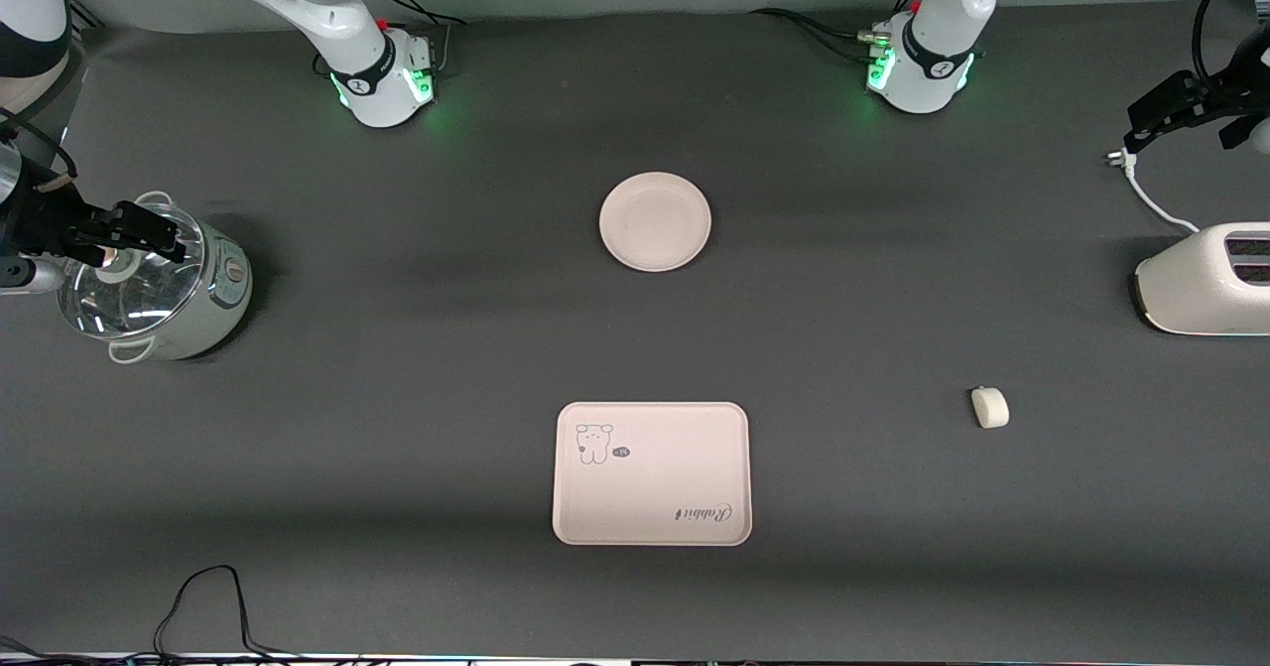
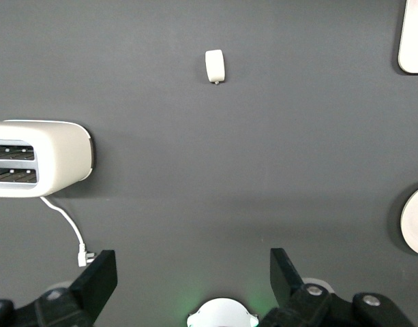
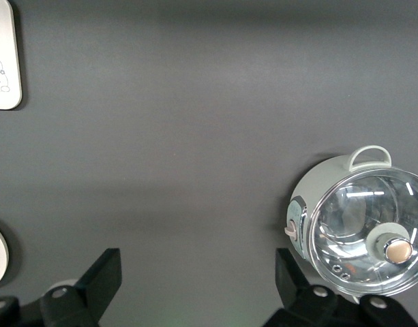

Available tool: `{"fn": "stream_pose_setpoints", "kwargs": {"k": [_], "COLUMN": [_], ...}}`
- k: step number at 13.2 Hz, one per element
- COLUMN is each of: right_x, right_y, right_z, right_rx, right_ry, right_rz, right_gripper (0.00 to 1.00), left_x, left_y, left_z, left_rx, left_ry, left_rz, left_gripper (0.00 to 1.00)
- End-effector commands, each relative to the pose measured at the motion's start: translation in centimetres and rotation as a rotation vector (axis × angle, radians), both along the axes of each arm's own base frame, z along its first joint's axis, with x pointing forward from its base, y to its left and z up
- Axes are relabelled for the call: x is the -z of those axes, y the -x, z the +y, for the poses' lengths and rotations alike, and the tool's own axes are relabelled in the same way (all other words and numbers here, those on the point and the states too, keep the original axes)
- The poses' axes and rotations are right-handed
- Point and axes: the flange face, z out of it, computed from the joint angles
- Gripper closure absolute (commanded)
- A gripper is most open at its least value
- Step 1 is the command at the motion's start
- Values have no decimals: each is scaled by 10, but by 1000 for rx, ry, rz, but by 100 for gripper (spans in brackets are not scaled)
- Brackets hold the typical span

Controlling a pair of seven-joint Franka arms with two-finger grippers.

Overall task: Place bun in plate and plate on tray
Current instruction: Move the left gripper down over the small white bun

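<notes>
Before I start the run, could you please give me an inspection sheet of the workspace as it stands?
Surface: dark grey table, flat.
Job's things: bun lies alone toward the left arm's end; plate bare, midway between the arm bases; tray bare, nearer the front camera than the plate.
Clutter: lidded electric pot at the right arm's end; toaster at the left arm's end.
Grippers: left gripper open, up over the toaster's end; right gripper open, over the pot. Both arms wait.
Cables: toaster cord unplugged on the table; black cable at the near edge.
Surroundings: nothing seen.
</notes>
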Motion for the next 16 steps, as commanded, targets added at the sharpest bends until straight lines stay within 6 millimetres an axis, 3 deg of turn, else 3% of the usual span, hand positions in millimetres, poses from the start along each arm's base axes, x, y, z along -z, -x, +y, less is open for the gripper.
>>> {"fn": "stream_pose_setpoints", "kwargs": {"k": [1,4,5,7,10,12,14,16], "right_x": [-3,-3,-3,-3,-3,-3,-3,-4], "right_y": [1,1,1,1,1,1,1,2], "right_z": [-2,-2,-2,-2,-2,-2,-2,-2], "right_rx": [-1,0,-1,1,1,1,1,1], "right_ry": [7,6,6,8,6,6,6,6], "right_rz": [-10,-7,-7,-6,-6,-6,-6,-7], "right_gripper": [0,0,0,0,0,0,0,0], "left_x": [1,5,12,48,129,198,269,327], "left_y": [0,-6,-15,-53,-113,-145,-169,-185], "left_z": [-2,-3,-3,-7,-3,-2,-2,2], "left_rx": [16,20,22,34,30,25,-27,-59], "left_ry": [10,6,5,2,1,3,52,68], "left_rz": [-7,-13,-30,-54,-74,-64,-74,-117], "left_gripper": [0,0,0,0,0,0,0,0]}}
